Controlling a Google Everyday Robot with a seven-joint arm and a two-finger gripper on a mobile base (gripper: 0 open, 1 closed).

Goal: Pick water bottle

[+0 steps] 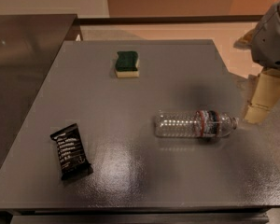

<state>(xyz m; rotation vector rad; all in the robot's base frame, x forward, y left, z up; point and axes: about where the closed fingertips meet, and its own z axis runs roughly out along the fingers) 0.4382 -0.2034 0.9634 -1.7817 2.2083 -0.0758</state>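
1. camera view, task item: water bottle (193,124), clear and ribbed, lying on its side on the grey table (112,106), cap end turned toward the gripper (257,112), just beside it and not touching
2. gripper: at the table's edge on the right of the view, hanging low next to the bottle's cap, holding nothing; it is fully open
3. other stock: green-and-yellow sponge (127,63), well apart from the gripper, across the table past the bottle's base end; black snack packet (71,151), farthest from the gripper, near the opposite front corner
4. step in hand, as judged: approach; the grasp is not yet made
5. next move calls for: bringing the gripper over the bottle's body, turned to close across the ribbed width rather than along the length, then lowering; a lying bottle may roll if nudged off-centre
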